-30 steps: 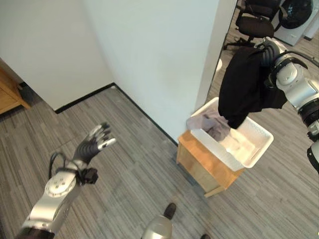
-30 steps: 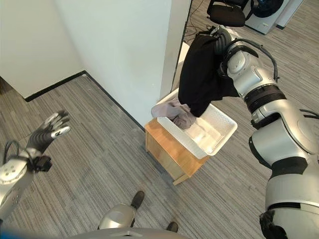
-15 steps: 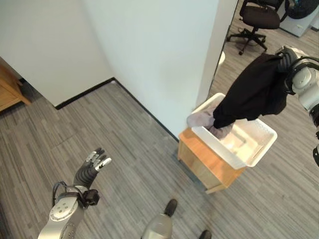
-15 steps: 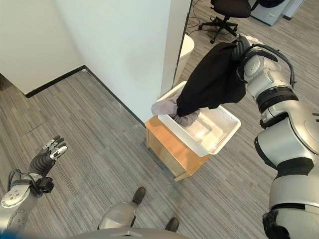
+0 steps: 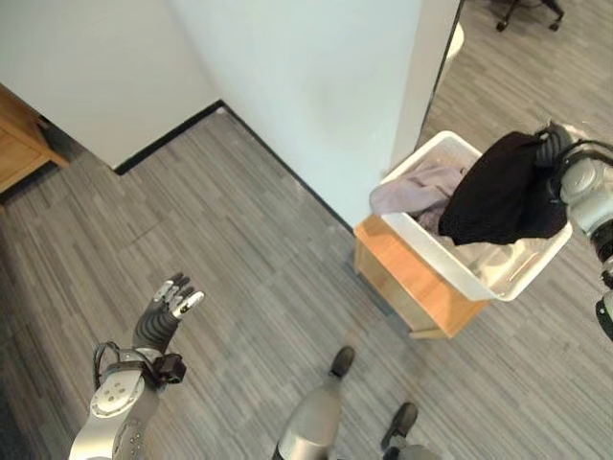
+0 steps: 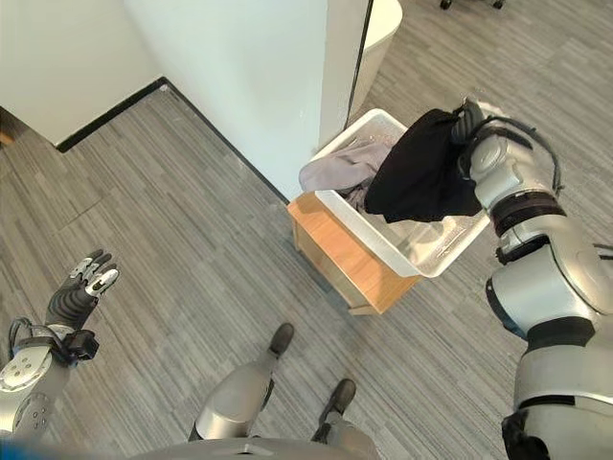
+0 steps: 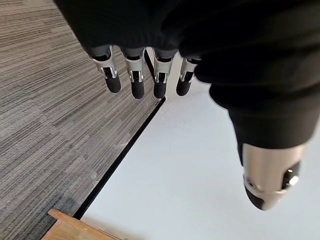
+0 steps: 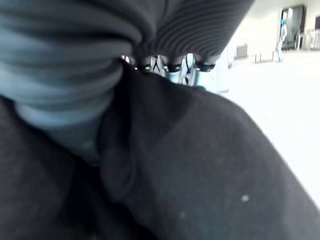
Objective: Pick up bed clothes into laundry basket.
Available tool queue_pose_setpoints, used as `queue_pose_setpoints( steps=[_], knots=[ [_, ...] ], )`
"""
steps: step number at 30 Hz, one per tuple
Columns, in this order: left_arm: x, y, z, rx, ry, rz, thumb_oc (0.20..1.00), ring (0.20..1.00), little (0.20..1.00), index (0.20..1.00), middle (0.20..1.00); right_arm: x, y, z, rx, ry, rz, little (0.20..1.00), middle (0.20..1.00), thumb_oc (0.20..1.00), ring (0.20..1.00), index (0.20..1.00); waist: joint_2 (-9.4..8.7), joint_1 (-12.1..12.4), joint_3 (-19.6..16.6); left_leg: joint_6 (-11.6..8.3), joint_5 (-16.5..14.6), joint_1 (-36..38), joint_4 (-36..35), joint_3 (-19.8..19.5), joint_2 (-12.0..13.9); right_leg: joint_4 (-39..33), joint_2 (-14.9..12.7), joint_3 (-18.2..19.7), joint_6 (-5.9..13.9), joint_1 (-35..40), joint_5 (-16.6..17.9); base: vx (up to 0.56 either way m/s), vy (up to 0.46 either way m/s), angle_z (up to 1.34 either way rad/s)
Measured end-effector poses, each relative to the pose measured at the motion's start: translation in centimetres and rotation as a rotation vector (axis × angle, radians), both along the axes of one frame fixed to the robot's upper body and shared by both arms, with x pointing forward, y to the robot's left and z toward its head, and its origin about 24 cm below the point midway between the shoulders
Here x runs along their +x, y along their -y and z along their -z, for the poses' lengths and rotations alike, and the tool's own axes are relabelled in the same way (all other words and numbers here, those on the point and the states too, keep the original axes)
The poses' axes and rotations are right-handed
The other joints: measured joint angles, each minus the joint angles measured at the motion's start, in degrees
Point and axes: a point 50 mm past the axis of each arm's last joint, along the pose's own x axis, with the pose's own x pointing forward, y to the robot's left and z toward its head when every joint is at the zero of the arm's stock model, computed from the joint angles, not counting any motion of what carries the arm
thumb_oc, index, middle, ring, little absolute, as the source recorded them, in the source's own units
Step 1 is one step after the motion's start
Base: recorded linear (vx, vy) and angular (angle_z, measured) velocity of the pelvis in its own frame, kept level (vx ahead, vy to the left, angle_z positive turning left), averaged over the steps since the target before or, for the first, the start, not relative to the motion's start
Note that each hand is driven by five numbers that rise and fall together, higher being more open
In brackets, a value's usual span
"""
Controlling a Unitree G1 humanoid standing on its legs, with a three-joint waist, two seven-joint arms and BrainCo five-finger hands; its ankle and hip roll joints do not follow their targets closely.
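Observation:
A black garment (image 6: 421, 182) hangs from my right hand (image 6: 466, 123), its lower part resting inside the white laundry basket (image 6: 381, 247). In the right wrist view my fingers (image 8: 172, 65) curl over the black cloth (image 8: 200, 165). A grey cloth (image 5: 417, 185) lies bunched in the basket's far corner against the wall. The basket sits on a low wooden stand (image 5: 407, 278). My left hand (image 5: 165, 311) is held out over the floor at lower left, its fingers (image 7: 135, 75) straight and holding nothing.
A white wall corner (image 5: 316, 86) juts out right behind the basket. Wooden furniture (image 5: 19, 144) stands at the far left edge. A white rounded object (image 5: 450, 40) shows past the wall. Grey plank floor (image 5: 259, 259) lies between my hands.
My right hand has come down, lowering the black garment from high above into the basket. The left hand has sunk and drawn back. The camera has shifted too.

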Motion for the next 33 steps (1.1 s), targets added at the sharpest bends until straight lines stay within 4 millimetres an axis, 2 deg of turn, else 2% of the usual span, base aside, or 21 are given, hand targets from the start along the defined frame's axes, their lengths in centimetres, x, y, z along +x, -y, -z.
queue_pose_setpoints(
  steps=[1, 2, 4, 7, 9, 14, 16, 19, 21, 22, 23, 24, 25, 27, 28, 29, 30, 31, 32, 33],
  knots=[
    [0.2, 0.0, -0.2, 0.001, 0.008, -0.004, 1.0, 1.0, 1.0, 1.0, 1.0, 0.0, -0.1, 0.4, 0.013, -0.006, -0.001, 0.2, 0.2, 0.2, 0.2, 0.2, 0.17, 0.1, 0.3, 0.0, 0.0, 0.0, -0.1, 0.0, -0.1, 0.0, -0.1, 0.0, 0.0, -0.1, 0.0, 0.0, 0.0, 0.0],
    [0.2, 0.0, -0.2, 0.002, 0.011, -0.011, 1.0, 1.0, 1.0, 1.0, 1.0, 0.0, -0.1, 0.8, 0.048, -0.001, 0.004, 1.0, 1.0, 1.0, 1.0, 1.0, 0.12, 0.2, 0.4, 0.0, 0.0, 0.0, -0.1, 0.0, 0.0, 0.0, -0.1, 0.0, 0.0, -0.1, 0.0, 0.0, 0.0, 0.0],
    [0.3, 0.0, -0.2, 0.001, 0.014, -0.017, 1.0, 1.0, 1.0, 1.0, 1.0, 0.0, 0.3, 2.1, 0.136, -0.012, 0.048, 1.0, 1.0, 1.0, 1.0, 1.0, 0.08, 0.2, 0.7, 0.0, 0.0, 0.0, -0.1, -0.1, -0.1, 0.0, 0.0, -0.1, 0.0, 0.0, 0.0, 0.0, 0.0, 0.0],
    [0.8, 0.0, -0.5, 0.008, 0.029, -0.022, 1.0, 1.0, 1.0, 1.0, 1.0, -1.3, 2.5, 5.5, 0.224, -0.145, 0.198, 1.0, 1.0, 1.0, 1.0, 1.0, -0.09, 0.6, 0.8, 0.0, 0.0, -0.2, 0.0, -0.5, -0.1, 0.1, 0.0, -0.5, 0.0, 0.0, 0.0, 0.01, -0.004, 0.05],
    [1.1, 0.0, -0.7, 0.003, 0.04, -0.035, 1.0, 1.0, 1.0, 1.0, 1.0, -2.2, 3.8, 6.4, 0.273, -0.195, 0.302, 1.0, 1.0, 1.0, 1.0, 1.0, -0.1, 0.6, 0.8, 0.0, 0.0, -1.0, 0.5, -0.9, -0.1, 0.1, 0.1, -0.8, -0.02, -0.3, 0.0, 0.01, -0.006, 0.08],
    [2.4, 0.7, -0.7, 0.004, 0.042, -0.036, 1.0, 1.0, 1.0, 1.0, 1.0, -1.4, 3.3, 4.1, 0.258, -0.186, 0.281, 1.0, 1.0, 1.0, 1.0, 1.0, -0.78, 0.1, 1.0, 0.0, 0.0, -1.0, 0.8, -0.8, 0.2, 0.0, 0.4, -0.7, -0.31, -0.2, 0.3, 0.0, 0.0, 0.0],
    [2.8, 0.9, -1.1, 0.006, 0.059, -0.029, 1.0, 1.0, 1.0, 1.0, 1.0, -0.8, 2.5, 2.7, 0.151, -0.233, 0.251, 1.0, 1.0, 1.0, 1.0, 1.0, -0.86, 0.0, 0.9, -0.01, 0.0, -0.9, 1.0, -0.8, 0.2, 0.1, 0.5, -0.7, -0.39, -0.1, 0.3, 0.0, 0.0, 0.0],
    [3.5, 1.2, -1.6, 0.002, 0.078, -0.017, 1.0, 1.0, 1.0, 1.0, 1.0, 1.0, -0.8, -2.3, 0.048, -0.171, 0.127, 1.0, 1.0, 1.0, 1.0, 1.0, -1.28, -0.3, 0.7, 0.0, 0.0, -0.6, 1.3, -0.5, 0.4, 0.1, 0.6, -0.3, -0.44, 0.2, 0.6, 0.0, 0.0, -0.04],
    [3.8, 1.3, -1.9, 0.002, 0.094, -0.014, 1.0, 1.0, 1.0, 1.0, 1.0, 1.7, -3.0, -4.6, 0.067, -0.094, 0.039, 1.0, 1.0, 1.0, 1.0, 1.0, -2.14, -0.9, 0.3, -0.2, -0.1, -0.1, 1.3, -0.1, 0.5, -0.1, 0.6, 0.2, -0.48, 0.4, 0.6, -0.02, 0.006, -0.07],
    [3.5, 0.9, -1.7, 0.003, 0.083, -0.033, 1.0, 1.0, 1.0, 1.0, 1.0, 2.2, -5.4, -6.4, 0.091, -0.034, -0.051, 1.0, 1.0, 1.0, 1.0, 1.0, -2.28, -1.7, 0.2, -0.18, -0.1, 0.2, 1.3, 0.3, 0.6, 0.0, 0.6, 0.5, -0.48, 0.7, 0.7, -0.03, 0.004, -0.33],
    [2.9, 0.2, -1.7, 0.006, 0.083, -0.071, 1.0, 1.0, 1.0, 1.0, 1.0, 2.1, -10.8, -9.7, 0.106, 0.121, -0.291, 1.0, 1.0, 1.0, 1.0, 1.0, -3.26, -2.8, 0.1, -0.31, -0.2, 1.0, 1.3, 1.6, 0.9, -0.1, 0.6, 1.9, -0.49, 0.6, 0.9, -0.02, 0.0, -0.39],
    [2.4, -0.1, -1.4, 0.007, 0.071, -0.089, 1.0, 1.0, 1.0, 1.0, 1.0, 1.5, -13.4, -10.9, 0.133, 0.189, -0.425, 1.0, 1.0, 1.0, 1.0, 1.0, -3.71, -3.8, -0.3, -0.32, -0.3, 1.4, 1.3, 2.4, 1.1, -0.1, 0.6, 2.5, -0.48, 0.6, 0.9, -0.02, -0.005, -0.41],
    [1.9, -0.4, -1.9, -0.008, 0.105, -0.118, 1.0, 1.0, 1.0, 1.0, 1.0, -0.8, -16.0, -12.0, 0.214, 0.305, -0.61, 1.0, 1.0, 1.0, 1.0, 1.0, -4.46, -4.4, -0.6, -0.48, -0.5, 1.3, 1.2, 2.8, 1.1, -0.1, 0.6, 3.0, -0.48, 0.5, 0.9, 0.02, -0.013, -0.25],
    [1.3, -0.5, -1.9, -0.028, 0.124, -0.151, 1.0, 1.0, 1.0, 1.0, 1.0, -4.4, -18.6, -12.3, 0.272, 0.436, -0.842, 1.0, 1.0, 1.0, 1.0, 1.0, -5.12, -5.2, -0.9, -0.54, -0.7, 1.8, 1.1, 3.9, 1.3, 0.1, 0.7, 3.9, -0.49, 0.4, 1.1, 0.02, -0.013, -0.17],
    [0.7, 0.3, -2.0, -0.063, 0.152, -0.155, 1.0, 1.0, 1.0, 1.0, 1.0, -11.1, -16.6, -10.3, 0.419, 0.655, -1.015, 1.0, 1.0, 1.0, 1.0, 1.0, -5.45, -5.3, -1.2, -0.36, -0.9, 2.5, 1.0, 3.8, 0.9, 0.8, 0.2, 3.8, -0.38, 1.0, 0.8, 0.05, -0.021, 0.0],
    [0.1, 0.8, -1.6, -0.079, 0.142, -0.155, 1.0, 1.0, 1.0, 1.0, 1.0, -13.2, -14.5, -7.9, 0.513, 0.723, -0.991, 1.0, 1.0, 1.0, 1.0, 1.0, -5.28, -5.7, -1.3, -0.22, -0.8, 3.6, 0.9, 3.9, 0.5, 1.2, -0.3, 3.8, -0.22, 2.0, 0.5, 0.09, -0.028, 0.05],
    [-0.5, 1.1, -0.9, -0.085, 0.113, -0.15, 1.0, 1.0, 1.0, 1.0, 1.0, -13.8, -12.8, -5.0, 0.61, 0.712, -0.894, 1.0, 1.0, 1.0, 1.0, 1.0, -4.82, -6.3, -1.7, 0.02, -1.2, 4.3, 1.0, 3.8, 0.1, 1.2, -0.7, 3.7, -0.16, 2.9, 0.4, 0.04, -0.009, -0.13],
    [-0.9, 1.7, 0.3, -0.104, 0.065, -0.152, 1.0, 1.0, 1.0, 1.0, 1.0, -12.9, -10.7, 0.4, 0.773, 0.597, -0.7, 1.0, 1.0, 1.0, 1.0, 1.0, -2.64, -8.5, -2.4, -0.2, -2.0, 4.1, 1.8, 3.8, -0.2, 0.6, -1.0, 4.0, -0.37, 3.1, 0.4, 0.0, 0.007, -0.07],
    [-0.7, 2.6, 0.5, -0.118, 0.074, -0.135, 1.0, 1.0, 1.0, 1.0, 1.0, -13.7, -9.5, 3.5, 0.914, 0.603, -0.578, 1.0, 1.0, 1.0, 1.0, 1.0, -2.4, -8.7, -3.3, -0.18, -2.0, 4.2, 1.7, 3.7, -0.2, 0.8, -1.1, 3.8, -0.34, 3.2, 0.4, -0.02, -0.008, -0.06],
    [-0.9, 3.2, 0.8, -0.141, 0.076, -0.135, 1.0, 1.0, 1.0, 1.0, 1.0, -14.2, -9.5, 6.8, 1.054, 0.555, -0.471, 1.0, 1.0, 1.0, 1.0, 1.0, -1.5, -9.4, -4.0, -0.13, -2.0, 4.2, 1.7, 3.7, -0.3, 0.8, -1.1, 3.7, -0.31, 3.1, 0.4, -0.03, -0.022, -0.03]
  ],
)
